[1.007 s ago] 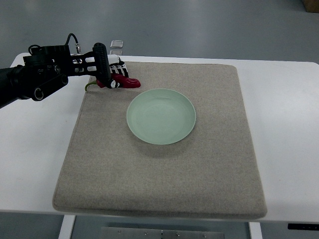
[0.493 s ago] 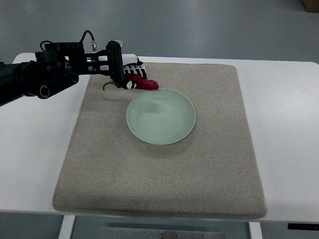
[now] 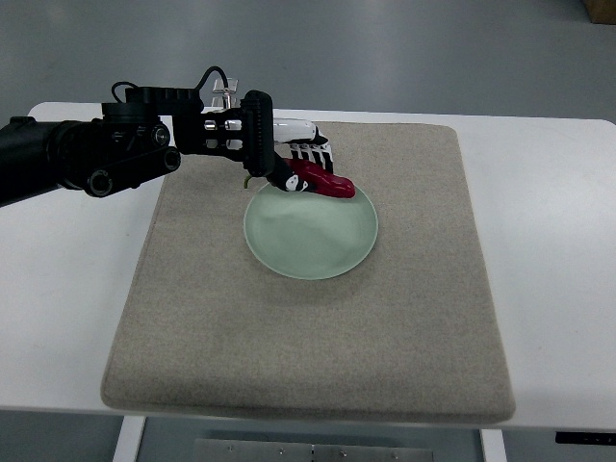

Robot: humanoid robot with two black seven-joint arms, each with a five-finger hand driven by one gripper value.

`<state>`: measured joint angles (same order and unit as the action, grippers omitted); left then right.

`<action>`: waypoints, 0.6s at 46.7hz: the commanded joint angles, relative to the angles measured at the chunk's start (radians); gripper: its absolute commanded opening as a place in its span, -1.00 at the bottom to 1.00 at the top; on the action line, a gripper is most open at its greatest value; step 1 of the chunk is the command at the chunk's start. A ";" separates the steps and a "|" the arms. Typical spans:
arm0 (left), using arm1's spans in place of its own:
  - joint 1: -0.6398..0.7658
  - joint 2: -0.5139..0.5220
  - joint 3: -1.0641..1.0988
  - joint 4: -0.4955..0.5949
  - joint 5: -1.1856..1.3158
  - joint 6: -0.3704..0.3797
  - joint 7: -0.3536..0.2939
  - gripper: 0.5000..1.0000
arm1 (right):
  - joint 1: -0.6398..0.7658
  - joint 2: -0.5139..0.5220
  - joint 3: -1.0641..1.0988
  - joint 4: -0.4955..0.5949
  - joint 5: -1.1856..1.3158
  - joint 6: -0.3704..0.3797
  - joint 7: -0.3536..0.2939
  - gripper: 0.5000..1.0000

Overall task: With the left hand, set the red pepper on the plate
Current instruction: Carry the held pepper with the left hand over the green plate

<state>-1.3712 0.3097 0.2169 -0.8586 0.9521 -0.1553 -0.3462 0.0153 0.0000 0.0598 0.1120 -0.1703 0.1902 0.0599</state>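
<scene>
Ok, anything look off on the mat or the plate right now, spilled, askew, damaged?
Nothing stands out. The left hand holds the red pepper over the far rim of the green plate, which looks intact on the flat grey mat.

One red pepper (image 3: 322, 180), one plate (image 3: 310, 236), one mat (image 3: 308, 337), one hand (image 3: 294, 159).

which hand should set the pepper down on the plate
Left. The left hand already grips the red pepper and holds it over the far rim of the plate, so it likely only needs to lower and release. No right arm is in view.
</scene>
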 commanded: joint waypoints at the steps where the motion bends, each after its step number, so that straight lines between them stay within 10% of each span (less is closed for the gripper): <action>1: 0.001 -0.001 -0.001 -0.030 0.023 -0.001 -0.005 -0.82 | 0.000 0.000 0.000 0.000 0.000 0.000 0.000 0.73; 25: 0.015 -0.012 -0.004 -0.054 0.033 -0.004 -0.008 -0.64 | 0.000 0.000 0.000 0.000 0.000 0.000 0.000 0.73; 28: 0.018 -0.012 -0.004 -0.054 0.033 -0.004 -0.008 -0.34 | 0.000 0.000 0.000 0.000 0.000 0.000 0.000 0.73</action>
<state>-1.3554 0.2976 0.2128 -0.9129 0.9848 -0.1595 -0.3544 0.0153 0.0000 0.0599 0.1120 -0.1703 0.1902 0.0598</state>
